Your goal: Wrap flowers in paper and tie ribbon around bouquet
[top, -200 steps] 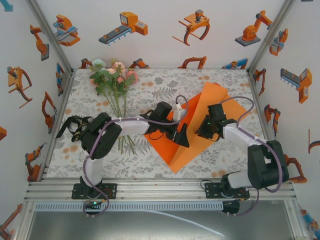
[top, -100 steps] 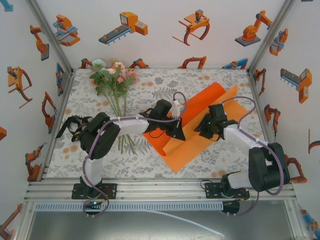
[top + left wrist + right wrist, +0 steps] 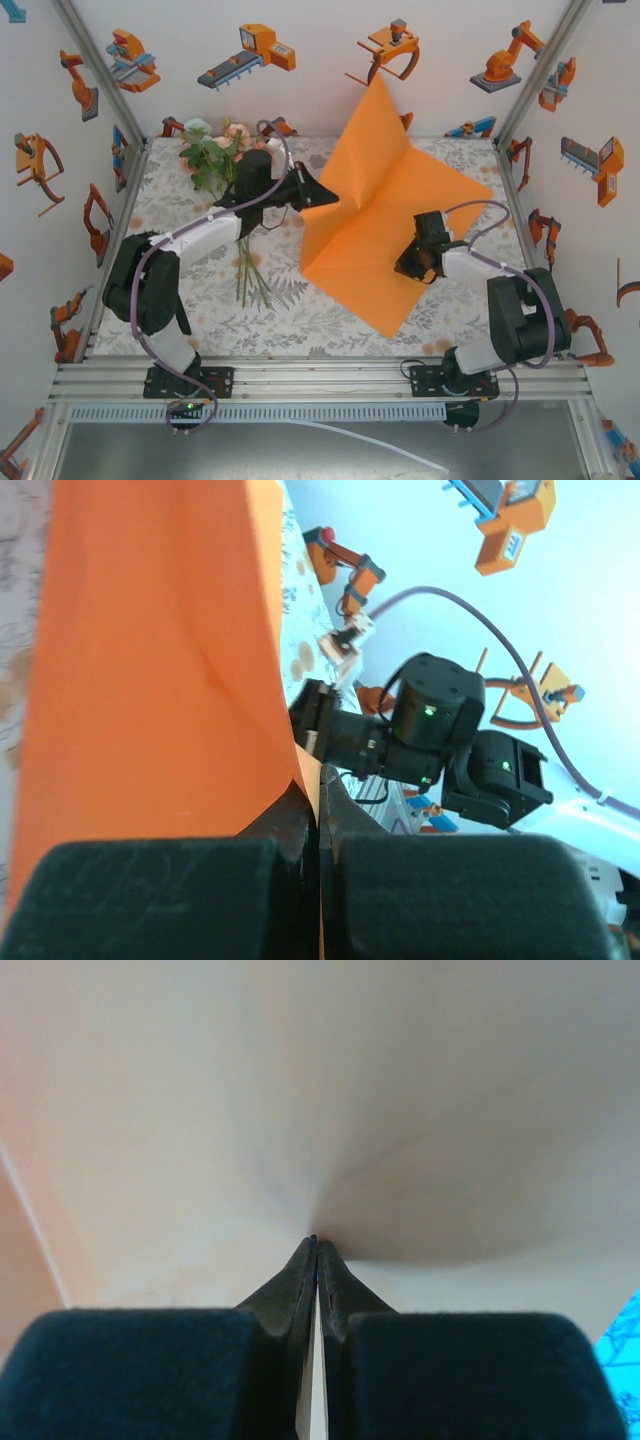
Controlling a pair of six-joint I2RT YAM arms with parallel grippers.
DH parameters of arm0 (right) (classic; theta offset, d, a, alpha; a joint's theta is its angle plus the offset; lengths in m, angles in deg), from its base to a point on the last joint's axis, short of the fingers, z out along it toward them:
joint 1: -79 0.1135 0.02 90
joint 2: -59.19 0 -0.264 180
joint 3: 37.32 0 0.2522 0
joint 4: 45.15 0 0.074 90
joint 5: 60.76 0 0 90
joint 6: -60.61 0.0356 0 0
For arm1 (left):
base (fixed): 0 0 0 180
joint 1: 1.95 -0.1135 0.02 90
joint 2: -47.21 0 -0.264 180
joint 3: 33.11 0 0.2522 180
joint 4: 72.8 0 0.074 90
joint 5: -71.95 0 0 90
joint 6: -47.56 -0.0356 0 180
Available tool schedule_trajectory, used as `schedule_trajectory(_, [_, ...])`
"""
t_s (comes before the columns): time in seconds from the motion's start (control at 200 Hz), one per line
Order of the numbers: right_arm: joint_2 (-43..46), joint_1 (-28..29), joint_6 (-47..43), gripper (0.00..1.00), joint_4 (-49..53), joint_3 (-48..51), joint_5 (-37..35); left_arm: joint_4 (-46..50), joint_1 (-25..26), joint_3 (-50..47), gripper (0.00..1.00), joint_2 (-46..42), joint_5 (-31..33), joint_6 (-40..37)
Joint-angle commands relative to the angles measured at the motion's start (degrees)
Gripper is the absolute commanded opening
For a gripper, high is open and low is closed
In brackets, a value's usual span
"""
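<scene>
One large bright-orange sheet, the paper (image 3: 385, 215), stands up off the floral tabletop (image 3: 290, 320) right of centre, creased into a tall peak at the back and spreading to a low corner at the front, with the flowers (image 3: 225, 155) lying apart at the far left (blooms toward the back wall). Both claws are pinched thin on it: the left claw (image 3: 328, 194) grips its raised left edge, the right claw (image 3: 402, 266) its lower right part. The left wrist view shows the jaws meeting on the sheet's edge with the right arm (image 3: 430, 720) beyond, while the right wrist view shows closed tips biting a pale, puckered underside.
</scene>
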Motion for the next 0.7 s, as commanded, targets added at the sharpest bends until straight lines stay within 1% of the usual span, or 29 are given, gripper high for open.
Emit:
schedule_trajectory(0.0, [3.7, -0.73, 1.68, 0.07, 9.11, 2.75, -6.36, 8.71, -4.74, 2.7, 0.0, 0.52, -0.22, -4.18])
schedule_trajectory(0.055, [6.1, -0.73, 1.59, 0.07, 10.68, 3.83, -7.03, 14.53, -6.29, 4.87, 0.0, 1.22, 2.45, -10.6])
schedule_trajectory(0.125, [9.16, -0.73, 1.95, 0.07, 12.16, 5.19, -6.93, 20.63, -7.04, 7.45, 0.0, 2.97, 6.71, -21.13])
schedule_trajectory(0.21, [12.84, -0.73, 4.23, 0.07, 13.11, 7.31, -5.49, 23.31, -6.7, 8.79, 0.07, 5.75, 12.56, -30.52])
schedule_trajectory(0.23, [13.58, -0.73, 4.84, 0.08, 13.22, 7.99, -5.05, 22.77, -6.68, 8.76, 0.1, 6.53, 13.26, -32.19])
schedule_trajectory(0.245, [14.38, -0.73, 5.37, 0.09, 13.35, 8.47, -4.78, 22.23, -6.61, 8.73, 0.14, 6.98, 13.85, -33.33])
schedule_trajectory(0.28, [16.02, -0.76, 6.35, 0.1, 13.66, 9.41, -4.02, 20.64, -6.36, 8.63, 0.26, 8.07, 15.25, -35.28])
schedule_trajectory(0.335, [18.64, -0.74, 7.57, 0.13, 14.01, 10.58, -2.35, 17.86, -6.25, 8.78, 0.4, 9.9, 15.38, -37.66])
schedule_trajectory(0.385, [20.86, -0.72, 8.44, 0.18, 14.36, 11.01, -0.75, 17.27, -6.27, 10.32, 0.5, 11.79, 16.09, -39.1])
schedule_trajectory(0.441, [22.98, -0.7, 8.54, 0.23, 15.1, 10.86, 0.63, 19.89, -6.25, 13.41, 0.6, 13.48, 17.74, -40.7])
schedule_trajectory(0.541, [26.18, -0.64, 6.11, 0.3, 21.26, 6.46, -1.85, 26.39, -6.39, 17.71, 0.68, 12.96, 25.79, -43.94])
schedule_trajectory(0.636, [27.01, -0.72, 2.32, 0.34, 25.24, 1.19, -6.56, 27.52, -6.27, 16.76, 0.74, 7.86, 32.48, -48.43])
schedule_trajectory(0.696, [25.51, -1.3, -0.58, 0.36, 25.68, -1.59, -9.28, 28.96, -5.92, 16.32, 0.75, 3.98, 35.03, -49.41])
